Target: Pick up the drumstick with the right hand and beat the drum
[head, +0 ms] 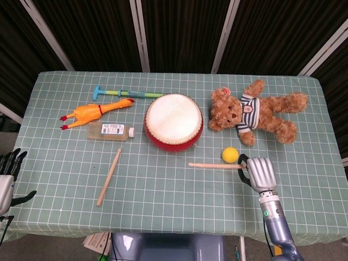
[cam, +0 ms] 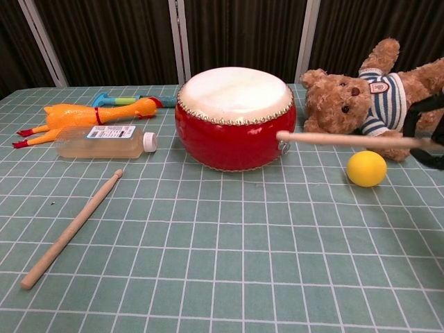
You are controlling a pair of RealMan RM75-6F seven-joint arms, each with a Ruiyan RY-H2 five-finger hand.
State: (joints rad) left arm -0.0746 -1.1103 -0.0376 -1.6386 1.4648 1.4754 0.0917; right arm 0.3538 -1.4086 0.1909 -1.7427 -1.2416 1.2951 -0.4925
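A: Drumsticks?
B: Two. One drumstick (head: 213, 165) gripped in the right hand (head: 260, 173), tip out past its fingers toward the single drum (head: 173, 121). A second drumstick (head: 109, 176) lies on the table (head: 163, 201).
A: Left hand (head: 6, 176)?
B: Empty, fingers spread.

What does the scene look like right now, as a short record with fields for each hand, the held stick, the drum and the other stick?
right hand: right hand grips one end of a wooden drumstick
held stick: lifted off the green checked tablecloth, tip pointing toward the drum
drum: round red drum with a white skin, not yet struck
other stick: second wooden drumstick lies on the cloth
left hand: left hand at the table's edge, holding nothing
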